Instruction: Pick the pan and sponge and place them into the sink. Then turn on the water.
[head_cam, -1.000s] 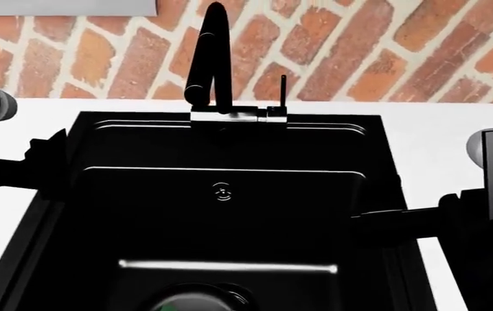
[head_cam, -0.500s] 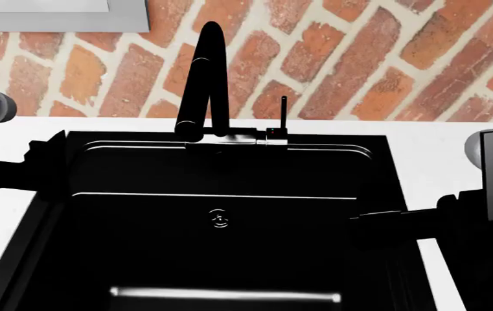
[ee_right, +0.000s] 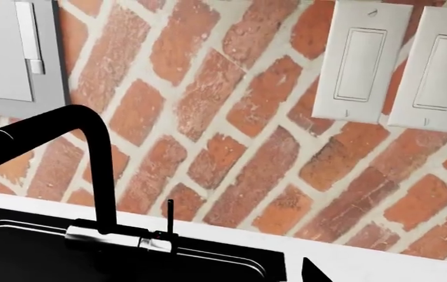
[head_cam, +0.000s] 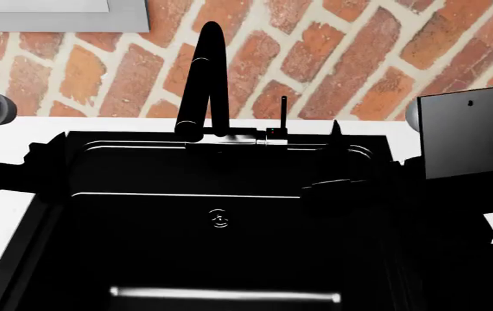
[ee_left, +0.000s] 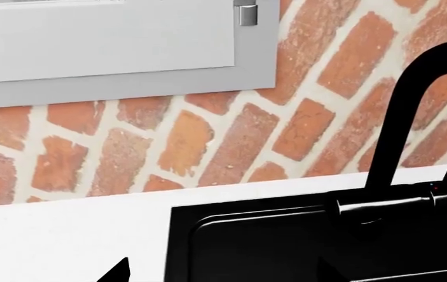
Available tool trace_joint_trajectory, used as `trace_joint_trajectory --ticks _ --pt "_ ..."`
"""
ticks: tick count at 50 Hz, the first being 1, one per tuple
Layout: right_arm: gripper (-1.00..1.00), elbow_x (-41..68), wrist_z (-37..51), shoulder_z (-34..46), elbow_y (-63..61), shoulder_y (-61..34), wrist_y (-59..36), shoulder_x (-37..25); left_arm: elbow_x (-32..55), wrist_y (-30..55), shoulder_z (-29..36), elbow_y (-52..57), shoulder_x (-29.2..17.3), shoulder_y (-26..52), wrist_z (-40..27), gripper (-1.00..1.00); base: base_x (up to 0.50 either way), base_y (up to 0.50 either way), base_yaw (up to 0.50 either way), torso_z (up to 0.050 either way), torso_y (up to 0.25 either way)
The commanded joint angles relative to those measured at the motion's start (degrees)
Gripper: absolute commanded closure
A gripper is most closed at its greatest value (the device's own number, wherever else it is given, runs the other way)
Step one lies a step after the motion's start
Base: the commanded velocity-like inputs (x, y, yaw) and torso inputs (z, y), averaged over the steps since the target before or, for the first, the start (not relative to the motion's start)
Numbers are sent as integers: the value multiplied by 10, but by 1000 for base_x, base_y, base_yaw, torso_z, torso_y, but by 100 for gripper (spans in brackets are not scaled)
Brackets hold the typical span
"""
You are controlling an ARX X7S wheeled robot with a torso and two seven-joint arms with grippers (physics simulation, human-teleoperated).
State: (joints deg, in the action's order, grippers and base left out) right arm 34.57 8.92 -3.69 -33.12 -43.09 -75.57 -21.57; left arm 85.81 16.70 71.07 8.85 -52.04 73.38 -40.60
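Note:
The black sink fills the head view, with its tall black faucet and thin upright lever at the back rim. No water shows under the spout. The pan and the sponge are out of view. My right gripper hangs open over the basin's back right corner, just right of the lever, one fingertip over the white counter. My left gripper stays open at the sink's left rim, holding nothing, its fingertips set wide apart. The faucet and lever lie ahead of the right wrist.
A brick wall backs the white counter. A grey window frame hangs upper left. Two white wall switches sit right of the faucet. A round overflow fitting marks the basin's back wall.
The head view tilted up, dropping the basin floor out of frame. My right arm then rose and swung left toward the faucet lever. The left arm stayed put.

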Motion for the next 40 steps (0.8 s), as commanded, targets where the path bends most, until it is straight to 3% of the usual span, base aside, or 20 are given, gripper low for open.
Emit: trace_joint_trajectory --ticks 1,12,25,26,27,40 --pt "-100 -52 -9 94 89 -16 96 37 -1 -6 -12 6 -2 -3 2 -100 0 0 0 0 0" --pt "-100 -102 -42 160 223 -39 210 58 -9 -12 -14 8 -4 -7 1 -100 0 0 0 0 0" --pt "-100 -126 -33 168 305 -47 273 85 -5 -14 -16 20 -14 -13 -6 -100 0 0 0 0 0" --pt "-100 -156 -31 178 391 -76 345 110 -4 -15 -17 16 -11 -13 -7 -100 0 0 0 0 0" --pt "-100 -160 -36 183 434 -83 356 113 -3 -15 -18 19 -13 -13 -8 -100 0 0 0 0 0" --pt "-100 -171 -42 194 540 -127 401 137 -3 -17 -21 26 -23 -16 -10 -100 0 0 0 0 0"
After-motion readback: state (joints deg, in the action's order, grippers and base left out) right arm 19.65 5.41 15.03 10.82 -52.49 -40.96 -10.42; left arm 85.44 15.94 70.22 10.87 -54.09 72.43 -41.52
